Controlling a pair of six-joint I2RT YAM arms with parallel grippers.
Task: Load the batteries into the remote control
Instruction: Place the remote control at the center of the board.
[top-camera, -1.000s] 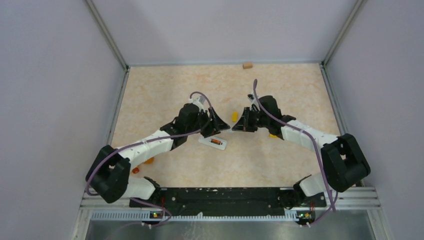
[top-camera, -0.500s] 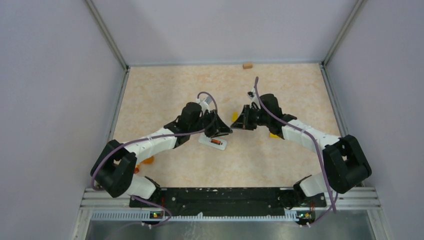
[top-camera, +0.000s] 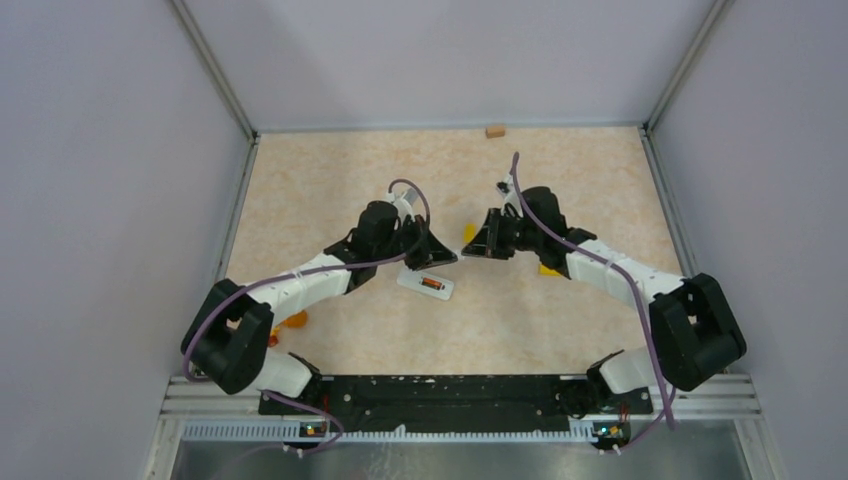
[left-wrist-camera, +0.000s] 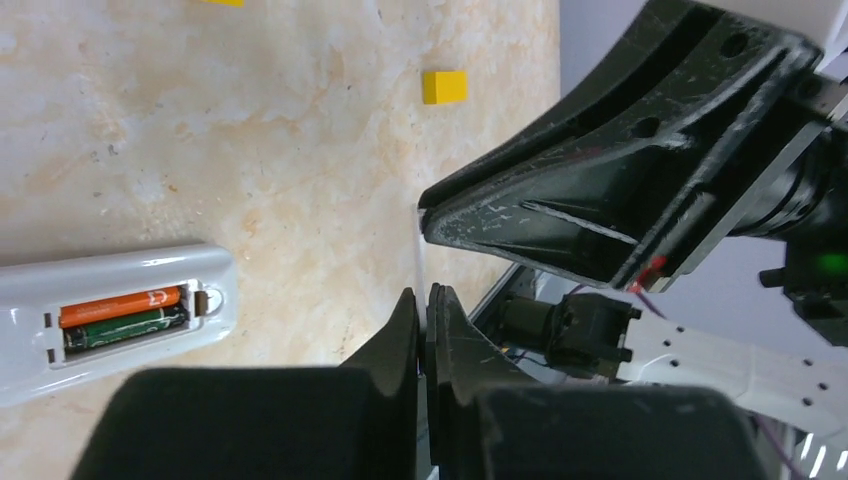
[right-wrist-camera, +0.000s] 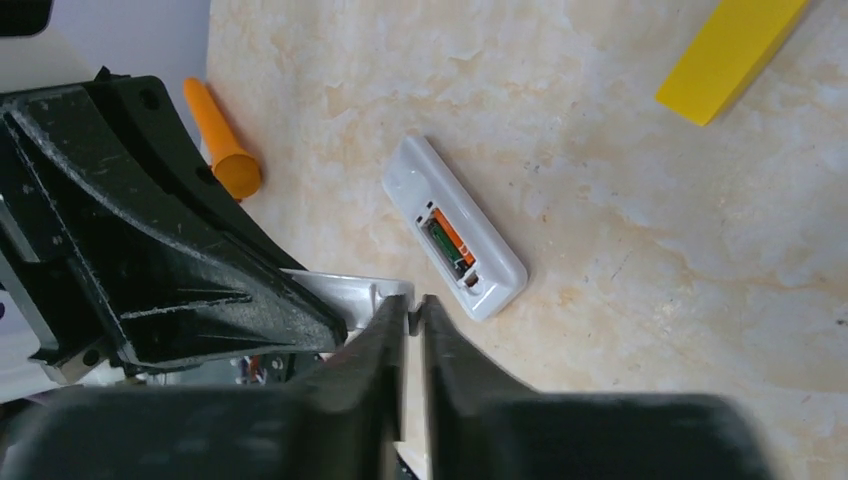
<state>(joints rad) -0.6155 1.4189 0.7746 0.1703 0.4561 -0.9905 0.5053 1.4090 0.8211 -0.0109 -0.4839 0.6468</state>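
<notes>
The white remote control (top-camera: 427, 284) lies back-up on the table, just below where both grippers meet. Its open recess holds two batteries side by side, one orange (left-wrist-camera: 120, 302) and one dark green (left-wrist-camera: 125, 328), also seen in the right wrist view (right-wrist-camera: 450, 240). My left gripper (left-wrist-camera: 425, 292) and my right gripper (right-wrist-camera: 415, 300) face each other tip to tip above the table. Both are shut on the same thin white cover plate (right-wrist-camera: 345, 288), seen edge-on in the left wrist view (left-wrist-camera: 418, 250). A third battery is not in view.
A small yellow block (left-wrist-camera: 444, 87) lies beyond the grippers, and a yellow wedge (right-wrist-camera: 730, 55) lies by the right arm. An orange cylinder (right-wrist-camera: 222, 140) rests near the left arm. A tan block (top-camera: 494, 130) sits against the far wall.
My left gripper has stayed by the right gripper's tips and closed from wide open onto the white cover plate. The right arm has barely moved.
</notes>
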